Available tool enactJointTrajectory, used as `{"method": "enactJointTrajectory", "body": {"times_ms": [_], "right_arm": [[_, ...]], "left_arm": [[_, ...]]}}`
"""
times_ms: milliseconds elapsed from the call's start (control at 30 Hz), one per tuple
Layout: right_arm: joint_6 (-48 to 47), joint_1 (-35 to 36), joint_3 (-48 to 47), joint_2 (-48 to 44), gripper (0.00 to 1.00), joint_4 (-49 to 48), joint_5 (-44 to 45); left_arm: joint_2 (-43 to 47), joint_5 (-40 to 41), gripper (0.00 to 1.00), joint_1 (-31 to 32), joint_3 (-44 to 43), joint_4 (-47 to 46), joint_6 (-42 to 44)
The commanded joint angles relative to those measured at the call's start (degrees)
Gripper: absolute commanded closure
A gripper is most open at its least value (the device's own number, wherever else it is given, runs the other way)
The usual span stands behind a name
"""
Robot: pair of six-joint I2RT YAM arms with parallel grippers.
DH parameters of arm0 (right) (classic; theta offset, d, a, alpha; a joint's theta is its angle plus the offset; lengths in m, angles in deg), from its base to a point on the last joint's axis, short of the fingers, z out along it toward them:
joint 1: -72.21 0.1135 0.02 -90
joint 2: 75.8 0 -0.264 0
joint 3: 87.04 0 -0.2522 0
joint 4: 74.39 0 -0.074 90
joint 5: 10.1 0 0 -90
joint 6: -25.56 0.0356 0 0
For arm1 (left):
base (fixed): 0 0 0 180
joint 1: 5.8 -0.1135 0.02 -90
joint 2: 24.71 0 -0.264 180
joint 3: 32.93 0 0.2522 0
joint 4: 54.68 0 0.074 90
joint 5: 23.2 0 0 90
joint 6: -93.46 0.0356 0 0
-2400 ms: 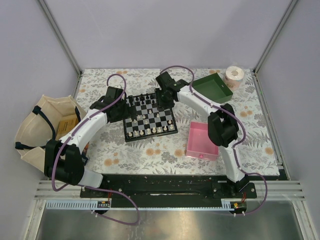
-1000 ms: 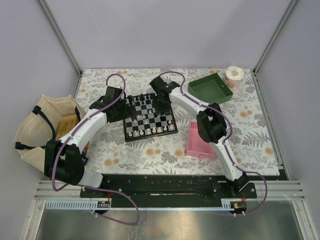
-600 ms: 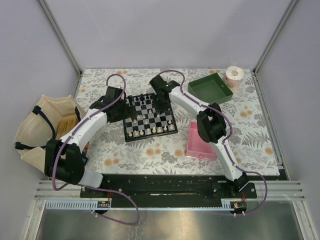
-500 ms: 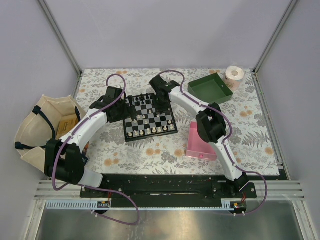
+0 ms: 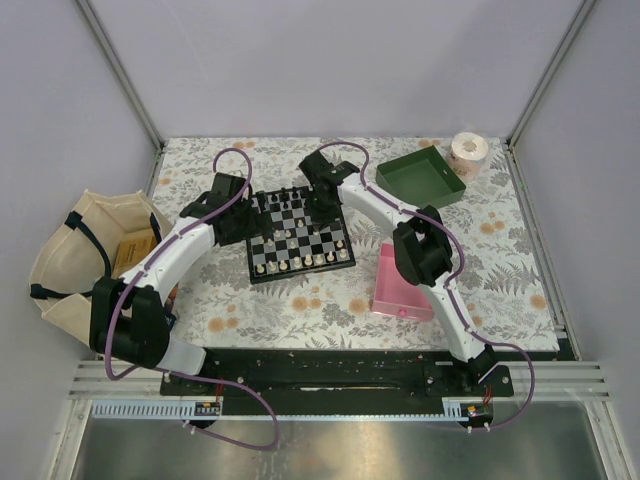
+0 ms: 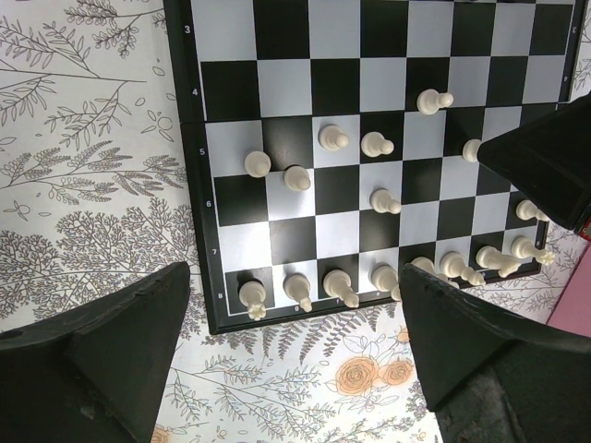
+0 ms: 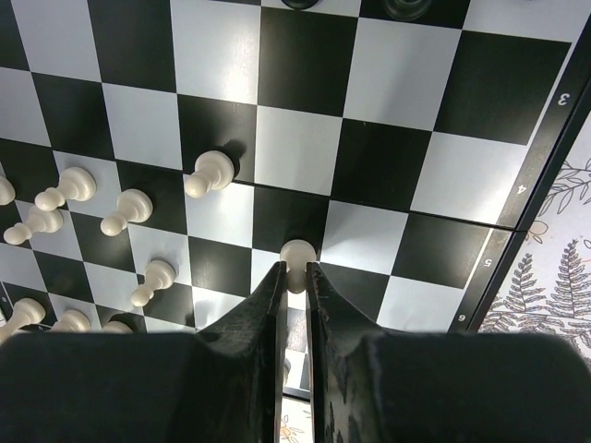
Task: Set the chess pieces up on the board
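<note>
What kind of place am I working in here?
Most likely a lab robot test cell: plain walls and metal frame posts enclose a floral-covered table, and staged props sit on it, a chessboard, a pink tray and a green tray.

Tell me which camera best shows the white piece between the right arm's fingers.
Right wrist view: the white piece sits mid-frame, its round head pinched between the right fingers. The left wrist view shows only a sliver, likely the same piece, beside those fingers; the top view shows it small, at the tips of the right fingers.
</note>
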Motion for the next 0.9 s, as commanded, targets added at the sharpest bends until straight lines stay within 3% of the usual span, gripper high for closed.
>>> {"method": "enactJointTrajectory", "body": {"times_ms": [0, 467, 867], "right_arm": [[-0.9, 0.6, -1.6, -1.5, 0.86, 0.3, -0.9], [-1.7, 0.9, 14.3, -14.6, 0.88, -5.2, 0.1], [-1.6, 1.6, 18.2, -15.3, 0.88, -4.7, 1.6]], "left_arm": [[-0.2, -2.3, 0.01, -0.4, 0.0, -1.9, -0.1], [-1.3, -3.3, 0.01, -0.4, -1.4, -1.7, -0.1], [-1.6, -3.8, 0.01, -0.5, -1.9, -1.8, -0.4]]}}
